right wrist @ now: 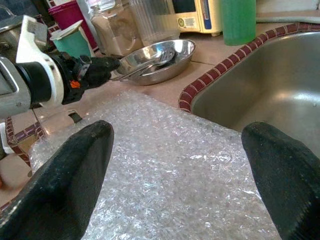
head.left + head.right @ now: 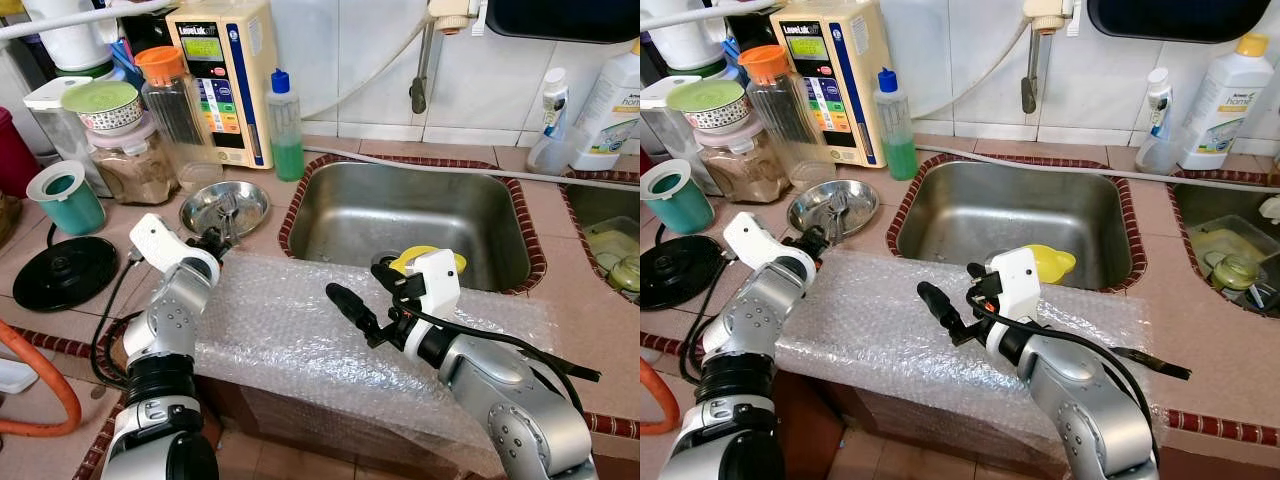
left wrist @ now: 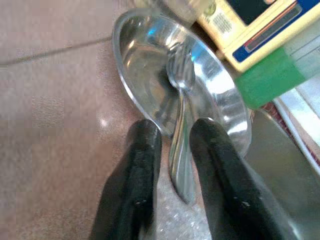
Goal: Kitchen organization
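**Spoon grab at the steel bowl**

While the right arm waits over the bubble wrap [image 2: 330, 340] spread along the front of the surface, the left gripper [image 3: 172, 145] is at work at the near rim of the steel bowl [image 2: 224, 207], which sits on the tiled surface [image 2: 560, 320] just left of the sink [image 2: 410, 220]. Its two black fingers [image 3: 135, 170] stand a little apart on either side of a spoon handle [image 3: 181, 165] that pokes out over the bowl's edge toward the wrap; from where I stand they straddle it but do not look pressed onto it yet. The spoon's head rests inside the bowl with other cutlery.

The right gripper [image 1: 175, 165] hovers with its fingers wide apart above the wrap, holding nothing, pointed toward the bowl.

My reading is that the step in hand is taking the spoon out of the bowl. Next, the left fingers need to close squarely on the thin, slippery handle and lift it without dragging the light bowl along or tipping it off its spot beside the green soap bottle [image 2: 286, 130].
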Available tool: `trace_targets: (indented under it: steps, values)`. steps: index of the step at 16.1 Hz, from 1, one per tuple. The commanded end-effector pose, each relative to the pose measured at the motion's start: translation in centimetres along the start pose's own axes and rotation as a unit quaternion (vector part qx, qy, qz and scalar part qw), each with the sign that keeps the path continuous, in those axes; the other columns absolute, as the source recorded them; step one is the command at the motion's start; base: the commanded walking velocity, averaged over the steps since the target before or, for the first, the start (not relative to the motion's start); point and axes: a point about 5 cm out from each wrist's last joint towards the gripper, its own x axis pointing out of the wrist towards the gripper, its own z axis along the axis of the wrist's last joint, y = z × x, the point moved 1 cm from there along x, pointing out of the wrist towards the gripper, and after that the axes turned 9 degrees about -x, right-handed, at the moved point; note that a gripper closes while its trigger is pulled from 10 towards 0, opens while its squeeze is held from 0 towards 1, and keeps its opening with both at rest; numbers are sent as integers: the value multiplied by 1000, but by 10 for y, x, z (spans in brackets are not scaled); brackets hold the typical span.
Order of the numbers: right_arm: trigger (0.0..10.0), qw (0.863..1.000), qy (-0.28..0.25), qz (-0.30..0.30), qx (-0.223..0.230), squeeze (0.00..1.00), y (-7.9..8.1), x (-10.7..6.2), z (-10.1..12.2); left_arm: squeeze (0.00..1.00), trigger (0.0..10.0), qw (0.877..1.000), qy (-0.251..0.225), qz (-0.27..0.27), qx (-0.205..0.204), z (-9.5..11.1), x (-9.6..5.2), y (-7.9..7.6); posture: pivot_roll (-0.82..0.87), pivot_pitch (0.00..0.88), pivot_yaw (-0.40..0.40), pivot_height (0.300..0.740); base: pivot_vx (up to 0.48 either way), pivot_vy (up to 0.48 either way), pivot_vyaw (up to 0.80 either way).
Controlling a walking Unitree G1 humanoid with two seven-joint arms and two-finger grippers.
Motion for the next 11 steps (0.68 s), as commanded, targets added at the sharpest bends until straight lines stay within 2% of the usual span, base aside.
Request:
trace_targets:
  steps: [1,3,5,6,9,11]
  values:
    - [10000,1000,-10,-1,-7,0,-1,1,5,0,0,1000,-14,-3,12,9,-2,-5,-79,0,117,740,0,0,0]
    - [10000,1000,-10,-1,-6,0,-1,1,4,0,0,997,-34,-21,64,13,-8,-15,-76,0,121,740,0,0,0]
    - [10000,1000,-12,-4,-3,0,-1,2,5,0,0,993,-52,-36,95,16,-13,-20,-71,0,121,740,0,0,0]
    - [10000,1000,-13,-4,-2,0,-1,3,4,0,0,987,-66,-40,138,16,-15,-19,-65,0,119,740,0,0,0]
    - [10000,1000,-15,-8,-1,0,-2,5,5,0,0,977,-95,-58,181,20,-20,-21,-62,0,117,740,0,0,0]
    - [10000,1000,-15,-11,1,0,-3,4,4,0,0,976,-102,-66,182,20,-23,-23,-58,0,113,740,0,0,0]
